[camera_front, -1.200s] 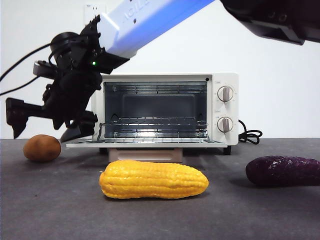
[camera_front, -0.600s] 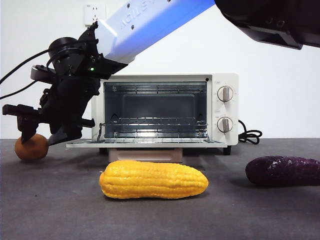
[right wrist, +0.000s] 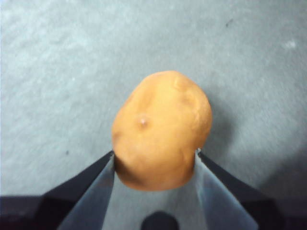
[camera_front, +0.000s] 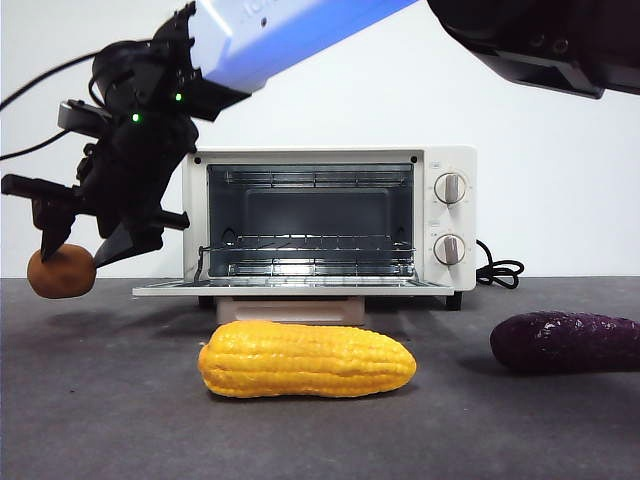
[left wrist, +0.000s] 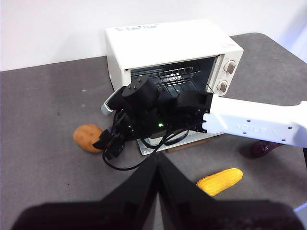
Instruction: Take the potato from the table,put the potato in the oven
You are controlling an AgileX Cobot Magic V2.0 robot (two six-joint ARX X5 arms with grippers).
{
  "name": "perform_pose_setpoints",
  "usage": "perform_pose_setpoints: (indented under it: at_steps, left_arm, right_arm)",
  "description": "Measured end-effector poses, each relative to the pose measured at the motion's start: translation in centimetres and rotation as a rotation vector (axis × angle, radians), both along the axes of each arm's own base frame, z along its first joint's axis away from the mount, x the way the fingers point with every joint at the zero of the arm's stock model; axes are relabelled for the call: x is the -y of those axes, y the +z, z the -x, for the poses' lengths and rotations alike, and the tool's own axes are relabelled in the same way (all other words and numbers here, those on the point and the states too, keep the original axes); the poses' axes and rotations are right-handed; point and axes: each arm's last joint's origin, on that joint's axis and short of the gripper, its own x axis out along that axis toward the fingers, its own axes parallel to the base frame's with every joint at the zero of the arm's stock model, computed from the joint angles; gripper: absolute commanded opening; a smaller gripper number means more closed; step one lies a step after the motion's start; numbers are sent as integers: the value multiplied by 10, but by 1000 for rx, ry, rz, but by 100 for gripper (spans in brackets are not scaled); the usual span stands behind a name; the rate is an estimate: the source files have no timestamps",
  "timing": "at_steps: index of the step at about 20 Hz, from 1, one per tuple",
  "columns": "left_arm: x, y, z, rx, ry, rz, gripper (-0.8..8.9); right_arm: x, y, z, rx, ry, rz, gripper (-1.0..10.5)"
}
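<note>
right wrist view: we see the right gripper [right wrist: 154,165] with its two jaws pressed against either side of the potato [right wrist: 162,128], which hangs above the table [right wrist: 57,72]. front view: the potato [camera_front: 61,272] is off the surface, left of the oven [camera_front: 445,290]. oven door down; only wire racks visible inside. the left gripper [left wrist: 158,160] has its jaws together, holding nothing. corn [camera_front: 307,359] lies in front of the oven.

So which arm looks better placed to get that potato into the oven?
The right. Its gripper is already shut on the potato, lifted off the table beside the oven, whose door hangs open. The left gripper is shut, holding nothing, higher up.
</note>
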Motion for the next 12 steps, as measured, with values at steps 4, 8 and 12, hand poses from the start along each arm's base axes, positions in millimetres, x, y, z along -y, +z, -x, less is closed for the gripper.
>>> perform_pose_setpoints:
  at_steps: [4, 8, 12]
  left_arm:
    - [-1, 0, 2, 8, -2, 0, -6]
    - [-7, 0, 13, 39, -3, 13, -6]
    - [-13, -1, 24, 69, -3, 29, -6]
  right_arm:
    - [5, 27, 4, -7, 1, 11, 187]
    - [14, 60, 12, -9, 3, 16, 182]
    - [27, 83, 22, -30, -5, 52, 182]
